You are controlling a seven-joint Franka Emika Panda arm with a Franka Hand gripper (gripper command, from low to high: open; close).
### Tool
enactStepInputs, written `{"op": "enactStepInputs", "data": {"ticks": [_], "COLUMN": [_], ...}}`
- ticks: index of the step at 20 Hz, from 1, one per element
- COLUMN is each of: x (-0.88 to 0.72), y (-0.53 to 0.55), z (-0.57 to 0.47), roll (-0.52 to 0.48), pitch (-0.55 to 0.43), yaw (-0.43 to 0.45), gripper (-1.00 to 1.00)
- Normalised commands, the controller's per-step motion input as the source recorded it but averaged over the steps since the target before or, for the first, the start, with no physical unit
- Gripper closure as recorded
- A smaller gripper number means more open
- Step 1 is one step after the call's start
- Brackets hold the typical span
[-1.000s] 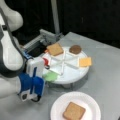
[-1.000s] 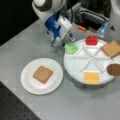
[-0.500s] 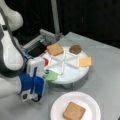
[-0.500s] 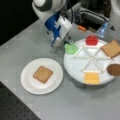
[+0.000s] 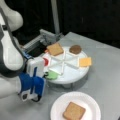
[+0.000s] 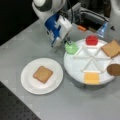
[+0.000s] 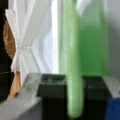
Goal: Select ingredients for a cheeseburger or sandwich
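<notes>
Gripping the green lettuce [image 6: 71, 47] edge-on, my gripper [image 6: 67, 42] is hanging at the left rim of the sectioned tray [image 6: 75, 71] in a front view. To its left, one bread slice [image 6: 42, 74] is lying mid-plate [image 6: 27, 83]. Rightwards, tomato [image 6: 91, 40], cheese [image 6: 92, 78], bread and patty are sitting in their sections. My hold looks thin; I am risking the piece slipping out, or snagging on the tray's rim.

There were two brown bread slices, one on the plain white plate [image 6: 27, 82] at [image 6: 42, 74] and one in the divided tray [image 6: 75, 72] at [image 6: 111, 48]; one green lettuce piece [image 6: 71, 47], one red tomato disc [image 6: 91, 40], one yellow cheese square [image 6: 91, 78], one dark patty [image 6: 114, 69]
</notes>
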Motion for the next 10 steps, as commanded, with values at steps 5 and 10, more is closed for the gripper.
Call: {"op": "enactStepInputs", "data": {"ticks": [5, 10], "x": [0.11, 0.11], "y": [-0.18, -0.3], "z": [-0.02, 0.12], "roll": [0.126, 0.145], "pitch": [-0.078, -0.033], "yaw": [-0.034, -0.021], "gripper": [1.0, 1.0]}}
